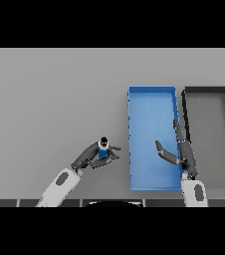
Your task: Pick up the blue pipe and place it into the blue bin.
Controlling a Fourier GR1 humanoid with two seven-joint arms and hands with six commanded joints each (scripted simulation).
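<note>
Your right hand [176,149] hangs over the blue bin [152,99] with fingers straight and spread. Your left hand [95,157] is curled around the blue pipe [103,149] on the bench [55,99], left of the bin.

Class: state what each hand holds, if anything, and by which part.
The left hand grips the blue pipe around its lower body. The right hand, open over the blue bin, holds nothing.

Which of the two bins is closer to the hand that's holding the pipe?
The blue bin: it lies just right of the left hand, which grips the blue pipe. The dark grey bin sits farther right, beyond the blue one.
</note>
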